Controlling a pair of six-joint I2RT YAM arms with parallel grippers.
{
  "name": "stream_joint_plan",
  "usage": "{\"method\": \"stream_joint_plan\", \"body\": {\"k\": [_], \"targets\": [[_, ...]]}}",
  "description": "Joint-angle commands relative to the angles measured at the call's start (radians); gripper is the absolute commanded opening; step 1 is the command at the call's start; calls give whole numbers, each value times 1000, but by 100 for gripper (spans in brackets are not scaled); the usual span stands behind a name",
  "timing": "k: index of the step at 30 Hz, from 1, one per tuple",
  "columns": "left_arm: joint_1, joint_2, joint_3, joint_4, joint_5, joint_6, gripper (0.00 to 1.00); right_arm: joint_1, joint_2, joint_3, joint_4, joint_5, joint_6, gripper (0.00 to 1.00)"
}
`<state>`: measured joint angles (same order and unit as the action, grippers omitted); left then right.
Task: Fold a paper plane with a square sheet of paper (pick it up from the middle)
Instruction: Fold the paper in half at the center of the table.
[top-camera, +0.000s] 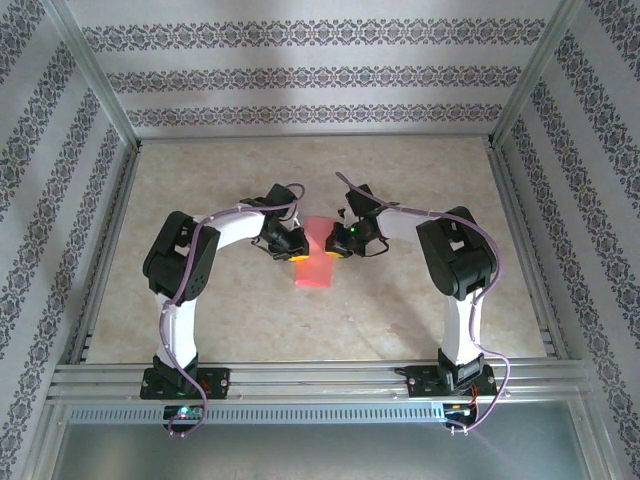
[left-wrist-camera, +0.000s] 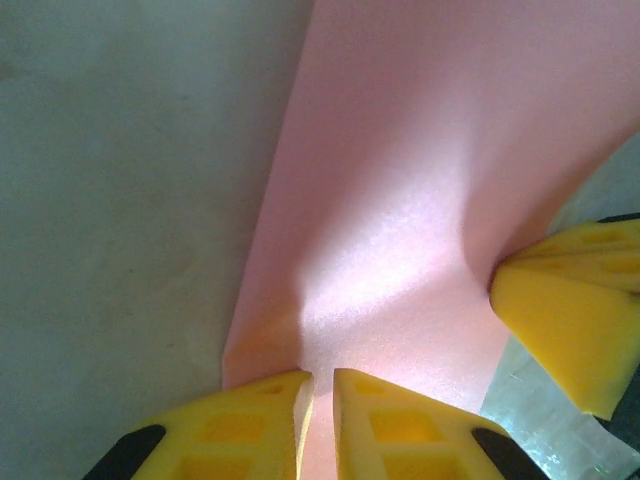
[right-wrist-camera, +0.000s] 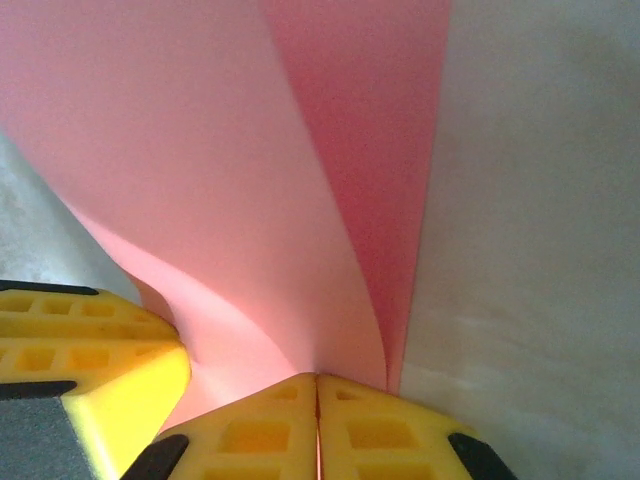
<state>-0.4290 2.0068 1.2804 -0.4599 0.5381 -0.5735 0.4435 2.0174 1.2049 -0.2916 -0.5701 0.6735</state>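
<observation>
The square sheet of paper (top-camera: 318, 258), salmon pink, is lifted and curved between the two grippers at the middle of the table. My left gripper (top-camera: 297, 255) is letting go of its left edge. In the left wrist view the yellow fingertips (left-wrist-camera: 322, 385) stand a sliver apart with the pink sheet (left-wrist-camera: 400, 200) running between them. My right gripper (top-camera: 333, 252) holds the opposite edge. In the right wrist view its tips (right-wrist-camera: 317, 385) are pressed together on the bowed paper (right-wrist-camera: 230, 150). Each wrist view also catches the other gripper's yellow finger (left-wrist-camera: 570, 310) (right-wrist-camera: 90, 360) close by.
The beige marbled table (top-camera: 420, 180) is ringed by aluminium frame rails (top-camera: 520, 220) and patterned walls. Both arm bases are bolted at the near rail (top-camera: 300, 385).
</observation>
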Motion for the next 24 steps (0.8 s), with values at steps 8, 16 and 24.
{"method": "stream_joint_plan", "body": {"k": [8, 16, 24], "targets": [[77, -168, -117, 65, 48, 2, 19, 14, 79, -15, -157, 152, -40, 9], [13, -113, -195, 319, 133, -169, 16, 18, 84, 1, -186, 163, -56, 9], [0, -122, -296, 292, 119, -163, 15, 21, 90, 19, -212, 171, -70, 8]]}}
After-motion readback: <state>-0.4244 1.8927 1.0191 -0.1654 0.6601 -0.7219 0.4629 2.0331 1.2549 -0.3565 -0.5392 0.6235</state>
